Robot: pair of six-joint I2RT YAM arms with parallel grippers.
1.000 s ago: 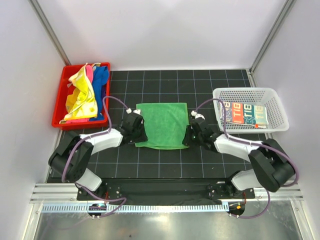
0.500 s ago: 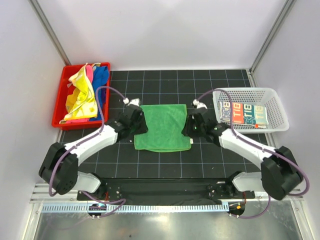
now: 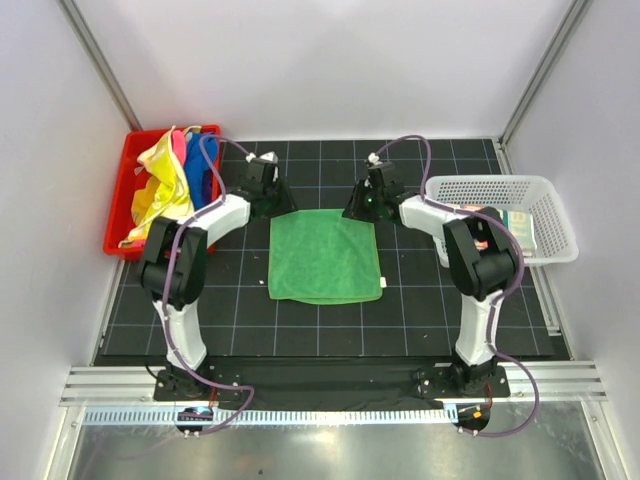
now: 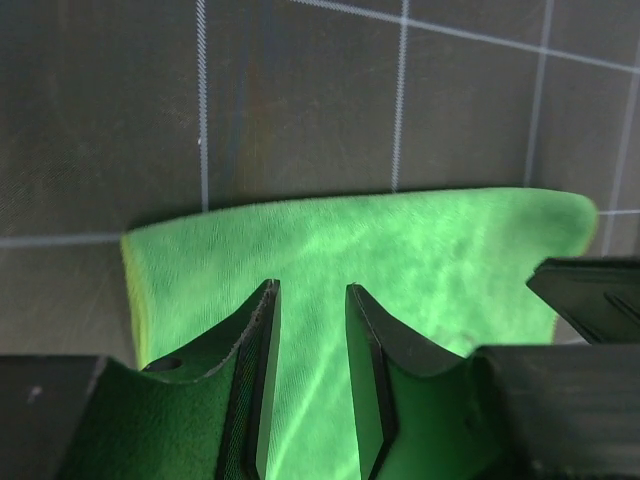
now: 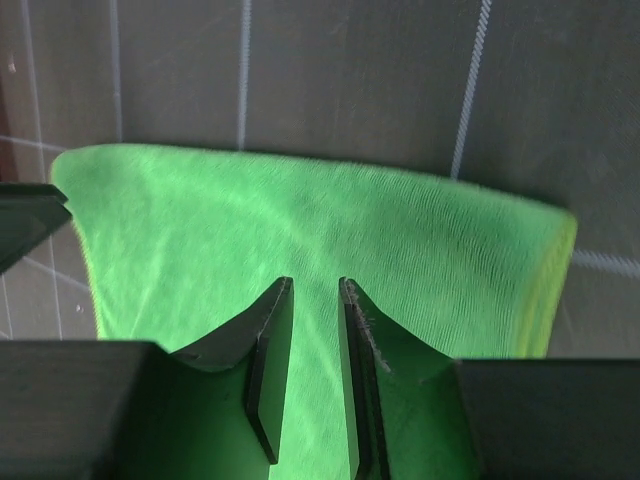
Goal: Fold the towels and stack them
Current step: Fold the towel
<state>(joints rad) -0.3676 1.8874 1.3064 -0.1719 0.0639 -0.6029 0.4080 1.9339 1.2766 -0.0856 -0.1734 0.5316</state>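
A green towel [image 3: 325, 255] lies flat in the middle of the black grid mat. My left gripper [image 3: 268, 202] hovers over its far left corner and my right gripper [image 3: 362, 205] over its far right corner. In the left wrist view [image 4: 312, 288] the jaws stand a little apart with nothing between them, the green towel [image 4: 420, 240] below. The right wrist view [image 5: 315, 282] shows the same, narrowly parted over the green towel [image 5: 400, 230]. Yellow, pink and blue towels [image 3: 165, 190] are heaped in the red bin. A white lettered towel [image 3: 515, 225] lies in the basket.
The red plastic bin [image 3: 113, 225] stands at the far left of the mat. The white mesh basket [image 3: 500, 183] stands at the far right. A small white tag [image 3: 383, 284] sticks out at the green towel's near right corner.
Both grippers have moved from the towel's sides near its front up to its far corners. The green towel has stayed flat in about the same place.
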